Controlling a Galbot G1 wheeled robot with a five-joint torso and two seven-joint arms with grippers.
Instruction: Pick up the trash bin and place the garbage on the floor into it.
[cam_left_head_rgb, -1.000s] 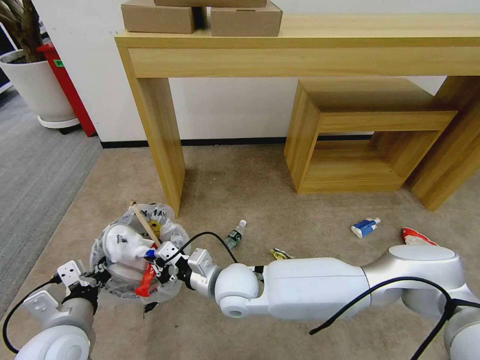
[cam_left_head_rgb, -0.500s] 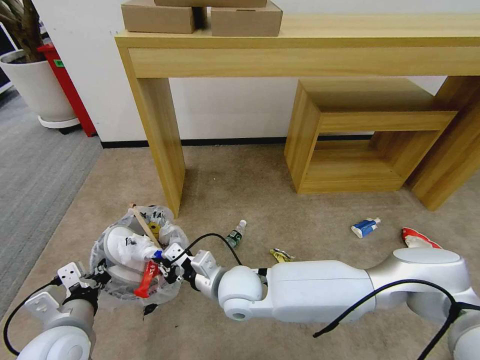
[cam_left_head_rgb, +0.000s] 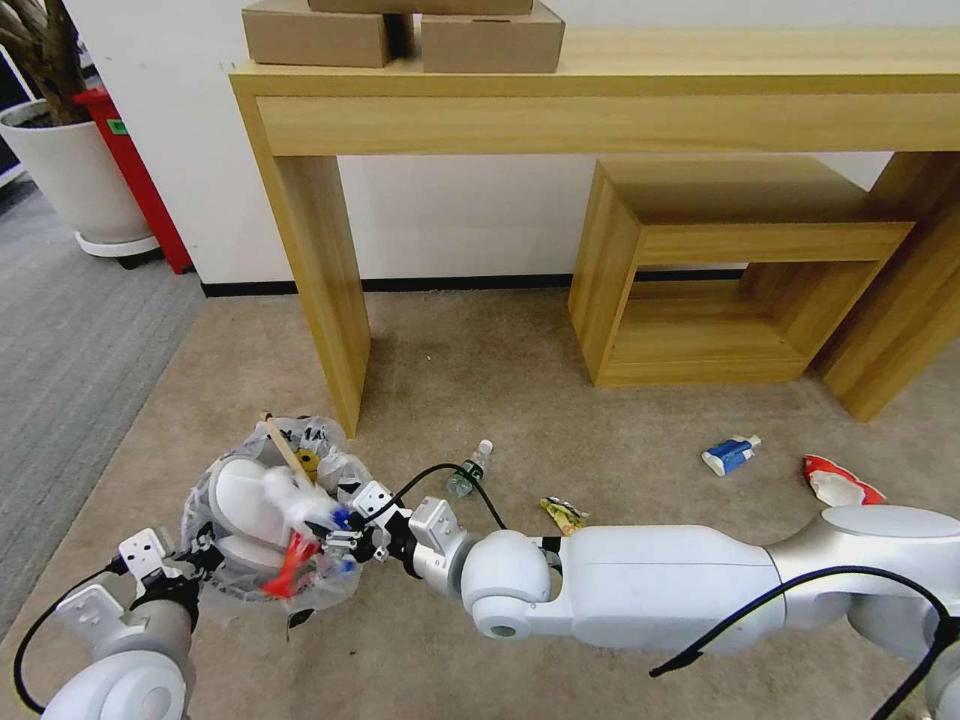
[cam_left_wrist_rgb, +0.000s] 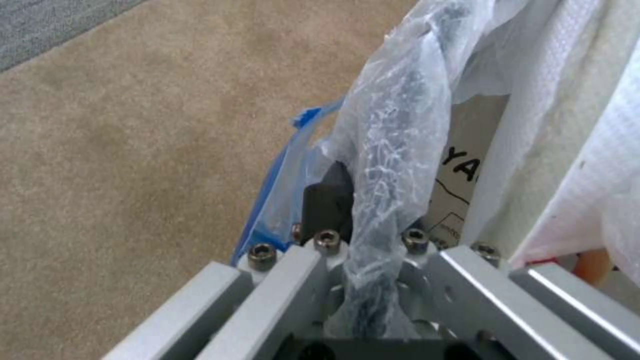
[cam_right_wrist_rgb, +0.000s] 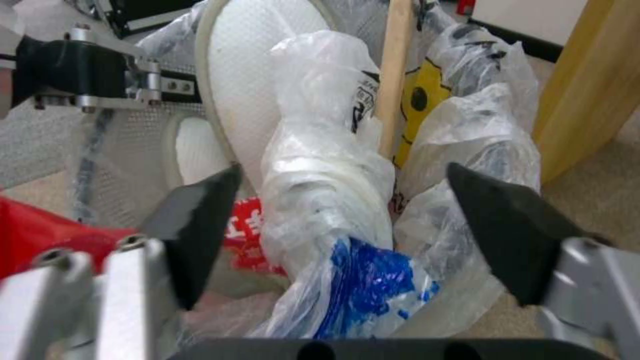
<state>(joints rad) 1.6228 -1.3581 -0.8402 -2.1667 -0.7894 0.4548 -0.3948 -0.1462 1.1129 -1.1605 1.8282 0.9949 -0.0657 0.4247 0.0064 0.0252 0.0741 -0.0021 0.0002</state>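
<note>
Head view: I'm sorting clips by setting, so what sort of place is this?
Probably an office or lobby corner: a light wooden console table bearing brown cardboard boxes, a large white plant pot on grey striped carpet, and beige short-pile carpet.

Left gripper (cam_left_head_rgb: 190, 562): near left, low, fingers clamped together. Right arm (cam_left_head_rgb: 660, 585): extended leftward across the near foreground. Right gripper (cam_left_head_rgb: 345, 535): just right of the left gripper, fingers (cam_right_wrist_rgb: 193, 235) spread wide.
</note>
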